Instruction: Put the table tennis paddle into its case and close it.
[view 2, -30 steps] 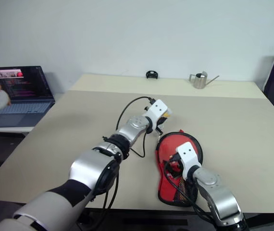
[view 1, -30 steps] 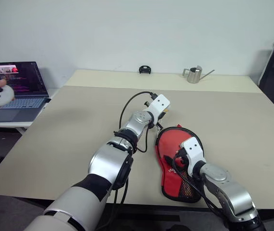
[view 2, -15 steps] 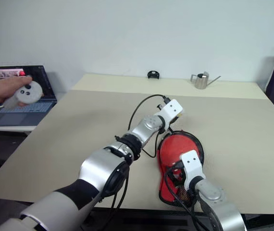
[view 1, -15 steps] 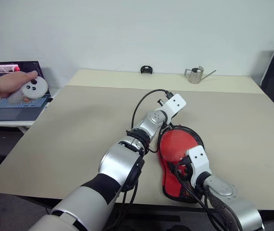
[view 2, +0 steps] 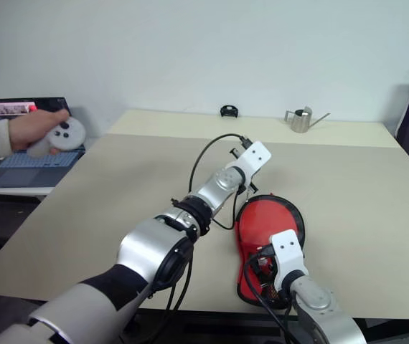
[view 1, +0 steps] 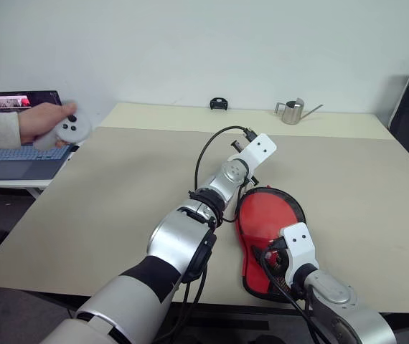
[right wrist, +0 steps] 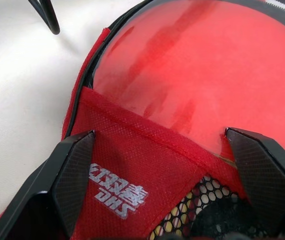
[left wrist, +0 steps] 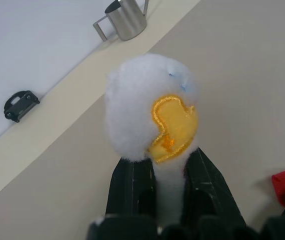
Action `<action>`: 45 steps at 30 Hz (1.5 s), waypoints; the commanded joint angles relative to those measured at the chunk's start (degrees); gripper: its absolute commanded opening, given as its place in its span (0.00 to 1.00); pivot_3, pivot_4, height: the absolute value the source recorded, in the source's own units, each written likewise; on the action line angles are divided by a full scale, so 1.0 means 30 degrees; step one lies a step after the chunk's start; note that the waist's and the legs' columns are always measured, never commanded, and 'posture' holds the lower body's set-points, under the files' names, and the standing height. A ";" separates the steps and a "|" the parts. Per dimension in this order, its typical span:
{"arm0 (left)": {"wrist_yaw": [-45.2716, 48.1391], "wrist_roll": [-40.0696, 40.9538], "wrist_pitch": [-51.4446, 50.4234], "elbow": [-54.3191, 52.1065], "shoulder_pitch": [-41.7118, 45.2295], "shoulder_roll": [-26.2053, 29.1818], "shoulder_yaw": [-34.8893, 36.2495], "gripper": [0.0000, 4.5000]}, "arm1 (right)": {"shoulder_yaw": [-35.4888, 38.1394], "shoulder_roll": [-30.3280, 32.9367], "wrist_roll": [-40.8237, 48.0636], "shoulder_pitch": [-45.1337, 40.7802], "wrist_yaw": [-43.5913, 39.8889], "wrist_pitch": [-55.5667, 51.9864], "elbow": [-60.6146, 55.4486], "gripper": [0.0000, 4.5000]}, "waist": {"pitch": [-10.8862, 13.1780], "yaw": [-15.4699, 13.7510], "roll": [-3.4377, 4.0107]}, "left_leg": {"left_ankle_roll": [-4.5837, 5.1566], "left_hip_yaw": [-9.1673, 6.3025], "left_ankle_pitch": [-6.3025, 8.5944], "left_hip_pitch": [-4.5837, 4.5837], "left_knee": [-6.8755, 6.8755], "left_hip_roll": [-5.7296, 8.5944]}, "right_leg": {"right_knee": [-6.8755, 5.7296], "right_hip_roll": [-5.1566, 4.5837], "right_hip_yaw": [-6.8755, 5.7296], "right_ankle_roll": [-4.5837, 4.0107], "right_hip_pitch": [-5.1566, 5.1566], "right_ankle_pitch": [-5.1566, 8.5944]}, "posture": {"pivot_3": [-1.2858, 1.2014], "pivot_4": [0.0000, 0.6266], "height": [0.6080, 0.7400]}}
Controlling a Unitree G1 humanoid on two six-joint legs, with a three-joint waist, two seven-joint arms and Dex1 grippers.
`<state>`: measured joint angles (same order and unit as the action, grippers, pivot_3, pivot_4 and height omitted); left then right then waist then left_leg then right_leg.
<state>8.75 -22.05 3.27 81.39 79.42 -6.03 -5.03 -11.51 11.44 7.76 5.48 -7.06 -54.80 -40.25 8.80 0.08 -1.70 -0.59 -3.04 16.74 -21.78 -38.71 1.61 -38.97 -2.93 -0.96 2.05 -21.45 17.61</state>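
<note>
Red paddle (view 1: 270, 215) already lies inside open case (right wrist: 127, 165), lower centre of frame on table (view 1: 118, 186). Left gripper (left wrist: 170, 175) pinches white-yellow charm (left wrist: 155, 117), lifted above case edge. Right gripper (right wrist: 165, 185) gapes over mesh pocket, holding nothing. Zipping remains.

Office or lab: bare table (view 1: 104, 186), laptop (view 1: 18, 140)
</note>
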 commanded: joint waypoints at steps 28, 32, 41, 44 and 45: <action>0.4881 0.0549 -0.0862 -0.0696 -0.0533 -0.1020 0.0510 1.00 | -0.1404 -0.0796 0.0374 -0.0008 0.0023 -0.1246 0.2773 1.00 | -0.0010 0.0240 -0.0014 | 0.0004 0.0004 0.0002 0.0031 0.0006 -0.0006 | -0.0010 0.0010 0.0016 0.0002 0.0011 0.0001 | 0.52 0.24 1.00; 0.4896 0.1448 -0.0607 -0.0838 -0.0212 -0.0464 0.1365 1.00 | -0.1193 -0.0559 0.0383 -0.0809 -0.0523 -0.0785 0.3789 1.00 | -0.0012 0.0558 -0.0018 | 0.0005 0.0008 0.0002 0.0101 0.0007 -0.0011 | -0.0025 0.0014 0.0032 0.0028 0.0059 -0.0010 | 0.52 0.24 1.00; 1.0701 0.4118 0.2530 -0.2447 -0.1324 0.3906 0.2825 1.00 | 0.0404 0.0727 0.0459 -0.2591 -0.2316 0.0604 0.6108 1.00 | -0.0010 0.0653 -0.0027 | -0.0047 0.0107 -0.0028 0.0301 0.0121 -0.0100 | -0.0025 0.0105 0.0091 0.0061 0.0138 -0.0027 | 0.52 0.24 1.00; 1.3552 0.5305 0.2482 -0.4084 -0.3041 0.5619 0.3109 1.00 | 0.0948 0.1509 0.0580 -0.2949 -0.3143 0.1061 0.6734 1.00 | -0.0045 0.0585 -0.0024 | -0.0055 0.0103 -0.0033 0.0319 0.0180 -0.0094 | -0.0010 0.0100 0.0096 -0.0028 0.0137 -0.0078 | 0.52 0.24 1.00; 1.3875 0.5507 0.2293 -0.4491 -0.3414 0.5819 0.3044 1.00 | 0.1127 0.1787 0.0639 -0.3047 -0.3435 0.1286 0.7054 1.00 | -0.0044 0.0573 -0.0024 | -0.0055 0.0104 -0.0033 0.0319 0.0194 -0.0093 | -0.0004 0.0096 0.0106 -0.0028 0.0132 -0.0077 | 0.52 0.24 1.00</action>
<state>47.17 -7.52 10.32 71.10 70.34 11.00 3.84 -9.77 15.22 9.90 -5.47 -16.60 -49.08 -26.15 8.67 1.80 -1.77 -0.76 -2.74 16.64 -20.84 -38.13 1.33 -38.98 -2.65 -0.63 1.97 -21.06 17.38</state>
